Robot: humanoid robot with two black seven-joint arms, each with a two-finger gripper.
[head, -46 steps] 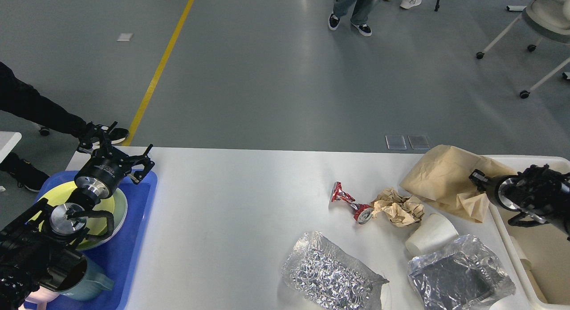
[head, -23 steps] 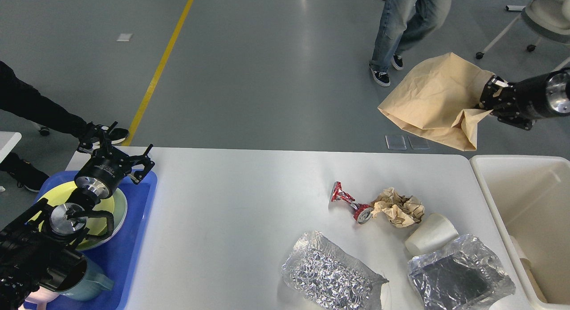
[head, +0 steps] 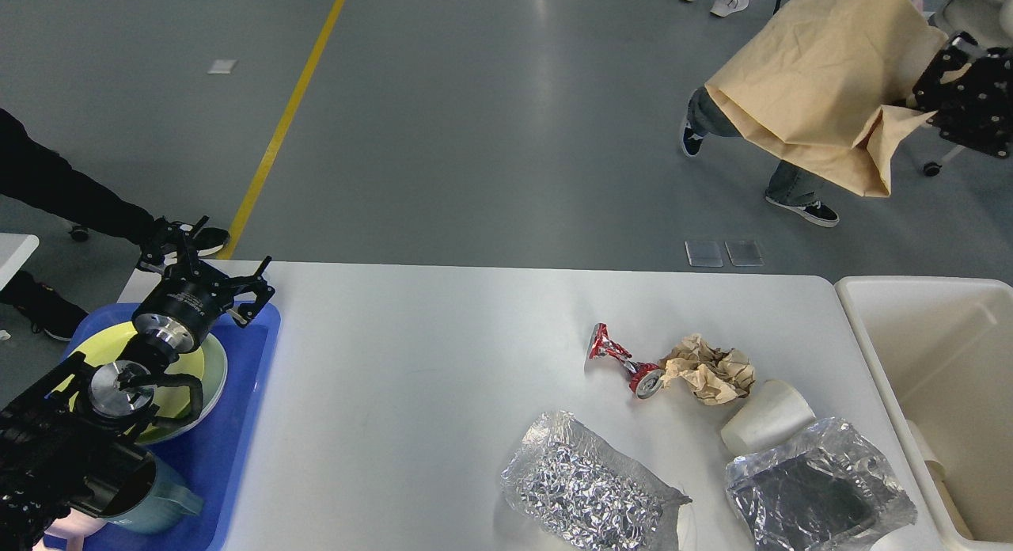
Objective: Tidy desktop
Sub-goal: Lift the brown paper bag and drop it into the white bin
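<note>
The white desktop [head: 411, 361] holds a crushed red can [head: 621, 359], a crumpled brown paper wad [head: 710, 369], a white paper cup [head: 766, 427] on its side and two crinkled foil pieces [head: 589, 488] [head: 815, 495]. My right gripper [head: 930, 84] is shut on a large brown paper bag [head: 815, 84] and holds it high in the air beyond the table's far right corner. My left gripper [head: 207, 254] is open and empty above the far end of the blue tray [head: 245, 393].
A cream bin [head: 863, 337] stands at the table's right end. The blue tray holds a yellow-green plate [head: 207, 362] and a teal mug [head: 154, 499]. A person [head: 791, 183] walks on the floor behind the bag.
My right gripper has lifted the brown paper bag off the table's right end and carried it up and away. The left arm has not moved. A person has walked to the right.
</note>
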